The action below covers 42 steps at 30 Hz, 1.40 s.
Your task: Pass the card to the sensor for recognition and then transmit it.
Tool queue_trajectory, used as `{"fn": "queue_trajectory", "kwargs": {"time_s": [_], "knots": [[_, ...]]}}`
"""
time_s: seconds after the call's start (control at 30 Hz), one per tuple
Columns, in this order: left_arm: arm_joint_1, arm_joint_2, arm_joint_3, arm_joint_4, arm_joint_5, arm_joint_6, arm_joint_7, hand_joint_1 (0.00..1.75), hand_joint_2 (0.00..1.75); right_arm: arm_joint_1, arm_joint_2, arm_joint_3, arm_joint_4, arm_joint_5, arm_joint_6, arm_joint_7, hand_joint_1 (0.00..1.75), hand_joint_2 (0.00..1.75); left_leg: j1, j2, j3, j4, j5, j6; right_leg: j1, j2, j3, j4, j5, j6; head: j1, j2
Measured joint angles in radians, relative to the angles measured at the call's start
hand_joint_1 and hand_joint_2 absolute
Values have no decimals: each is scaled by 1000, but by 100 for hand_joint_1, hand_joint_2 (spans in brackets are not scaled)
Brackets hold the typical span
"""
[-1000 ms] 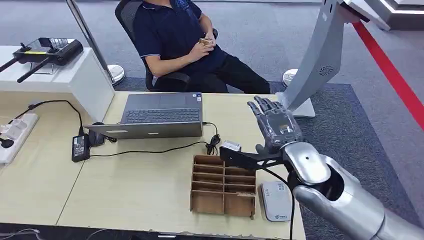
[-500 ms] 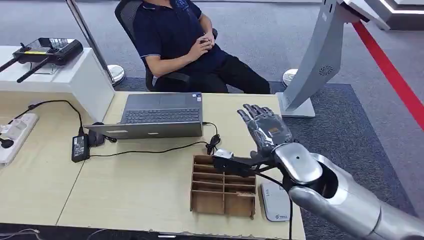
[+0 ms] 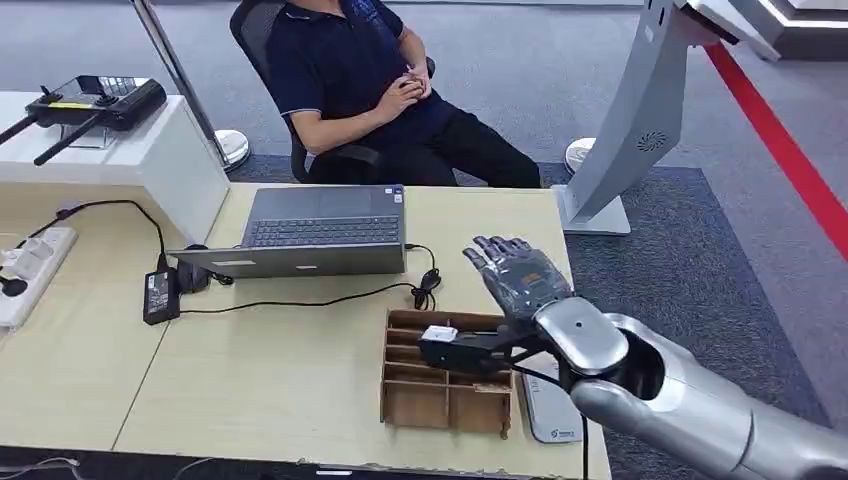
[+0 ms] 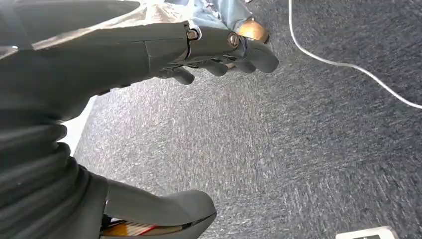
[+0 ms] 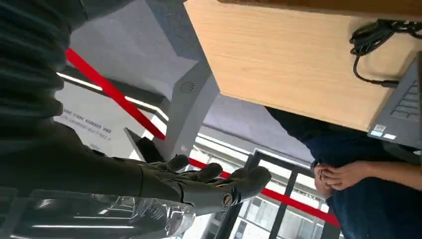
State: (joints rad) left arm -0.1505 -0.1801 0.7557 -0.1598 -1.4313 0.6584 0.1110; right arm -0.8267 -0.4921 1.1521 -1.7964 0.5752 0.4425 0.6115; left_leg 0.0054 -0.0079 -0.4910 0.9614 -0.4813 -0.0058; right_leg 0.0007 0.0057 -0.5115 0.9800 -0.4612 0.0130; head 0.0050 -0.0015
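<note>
The right hand (image 3: 520,275) hovers with fingers spread, holding nothing, over the far right corner of the brown cardboard slotted organiser (image 3: 445,370) on the pale wooden bench (image 3: 250,370). The white flat sensor pad (image 3: 550,405) lies just beside the organiser, nearer the robot — below the wrist. No card is discernible. The left hand (image 4: 149,50) hangs empty over carpet, fingers loosely apart.

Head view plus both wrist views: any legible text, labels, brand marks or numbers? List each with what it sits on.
None can be read.
White card reader: small blue mark near its front edge, too small to read.
Laptop: small stickers on the palm rest, blurred.
Black power adapter: pale label, illegible.
Controller on the white cabinet: yellow strip, no readable characters.
White wall panel in the right wrist view: lines of dark lettering, turned and blurred.
</note>
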Motion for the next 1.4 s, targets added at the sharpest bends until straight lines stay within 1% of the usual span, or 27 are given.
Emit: {"fn": "queue_trajectory", "kwargs": {"time_s": [0.2, 0.4, 0.77, 1.03, 1.33, 1.4], "knots": [[0, 0, 0, 0, 0, 0, 0, 0, 175, -7, -5, 32, 0, -21, 17, 3, 0, 175, 0, 0, 0, 0, 0, 0, 0, 0, 0, 0, 0, 0, 0, 0], [1, 1, 0, 0, 0, 0, 1, 0, 175, -14, -17, 60, 0, -33, 20, 6, 0, 175, 0, 0, 0, 0, 0, 0, 0, 0, 0, 0, 0, 0, 0, 0], [3, 2, 0, 0, 0, 0, 1, 0, 175, -15, -26, 82, 0, -37, 18, 6, 0, 175, 0, 0, 0, 0, 0, 0, 0, 0, 0, 0, 0, 0, 0, 0], [3, 2, 0, 0, -5, 0, 1, 0, 175, 33, -27, 91, -11, 3, -65, 6, 0, 175, 0, 0, 0, 0, 0, 0, 0, 0, 0, 0, 0, 0, 0, 0], [2, 2, 0, 0, -8, 0, 1, 0, 175, 86, -27, 92, -11, 37, -120, 3, 0, 175, 0, 0, 0, 0, 0, 0, 0, 0, 0, 0, 0, 0, 0, 0], [2, 2, 0, 0, -11, 0, 1, 0, 175, 98, -27, 90, -11, 54, -143, 2, 0, 175, 0, 0, 0, 0, 0, 0, 0, 0, 0, 0, 0, 0, 0, 0]]}}
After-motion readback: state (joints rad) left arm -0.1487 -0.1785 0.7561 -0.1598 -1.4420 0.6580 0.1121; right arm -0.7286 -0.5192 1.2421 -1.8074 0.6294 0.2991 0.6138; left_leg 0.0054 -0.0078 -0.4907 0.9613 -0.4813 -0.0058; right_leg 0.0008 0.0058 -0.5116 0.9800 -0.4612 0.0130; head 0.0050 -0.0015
